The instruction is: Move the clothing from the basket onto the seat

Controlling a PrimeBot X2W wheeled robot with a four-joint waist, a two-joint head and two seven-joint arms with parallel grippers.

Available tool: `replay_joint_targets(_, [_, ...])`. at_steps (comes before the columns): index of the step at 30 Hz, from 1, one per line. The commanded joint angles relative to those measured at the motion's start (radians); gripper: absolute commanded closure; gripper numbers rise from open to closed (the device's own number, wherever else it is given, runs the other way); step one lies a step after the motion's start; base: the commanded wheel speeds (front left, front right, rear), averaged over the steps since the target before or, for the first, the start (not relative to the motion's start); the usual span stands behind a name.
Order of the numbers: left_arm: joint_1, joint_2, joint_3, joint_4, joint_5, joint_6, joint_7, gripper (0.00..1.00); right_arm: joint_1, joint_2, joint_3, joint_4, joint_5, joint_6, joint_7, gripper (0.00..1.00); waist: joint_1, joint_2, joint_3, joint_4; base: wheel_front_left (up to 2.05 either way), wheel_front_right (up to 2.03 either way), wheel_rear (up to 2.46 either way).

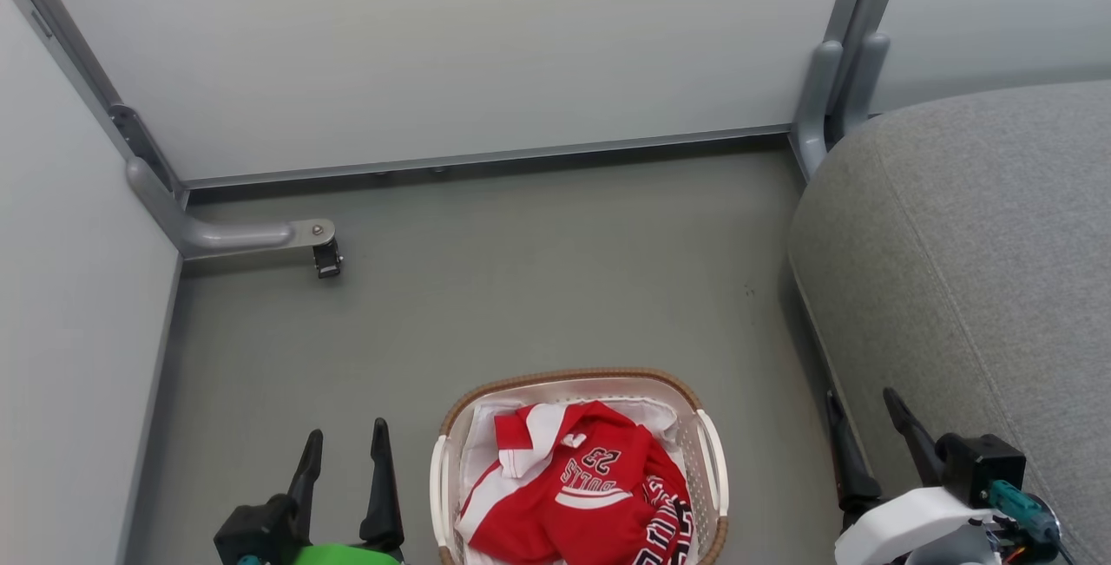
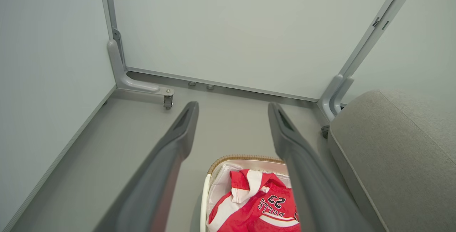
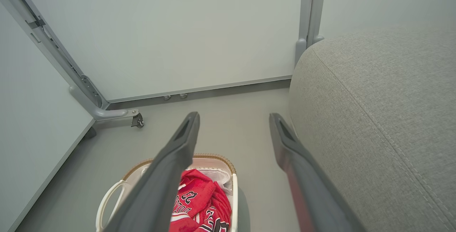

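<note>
The basket [image 1: 573, 375] stands on the grey floor [image 1: 521, 287] at the near middle of the head view, its brown woven rim facing the pale panels [image 1: 434, 53] beyond. The clothing [image 1: 581, 500] lies inside it as a crumpled red heap on the white liner [image 1: 479, 452]. The BULLS 23 garment [image 1: 594, 474] is on top with its white trim showing, and the lettered garment [image 1: 670, 520] is tucked at the basket's right near edge, partly cut off by the frame.

The seat [image 1: 972, 270] rises to the right of the basket, apart from it, with bare floor between them; no cloth lies on its grey fabric.

The left tool [image 1: 347, 430] hangs just left of the basket, fingers apart and holding nothing; the left wrist view shows the same wide gap [image 2: 233, 104]. The right tool [image 1: 861, 397] sits between basket and seat, close beside the seat's edge, its fingers also spread and empty [image 3: 233, 115].

A metal foot with a caster [image 1: 325, 257] juts from the left panel, well apart from the basket
</note>
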Motion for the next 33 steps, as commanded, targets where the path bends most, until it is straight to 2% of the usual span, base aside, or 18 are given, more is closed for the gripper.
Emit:
replay_joint_targets(1, [0.017,0.006,-0.001,0.001,0.002,0.001,-0.001,0.0,-0.009,-0.006,-0.001,0.003,-0.005,0.0,-0.005,0.0,0.0,0.0,0.0,0.0,0.0,0.0,0.0])
replay_joint_targets(33, [-0.007,0.006,-0.013,0.021,0.024,-0.005,-0.001,0.0,-0.018,-0.006,-0.005,-0.008,0.0,0.0,-0.005,0.0,0.0,0.0,0.026,-0.002,0.0,0.0,0.0])
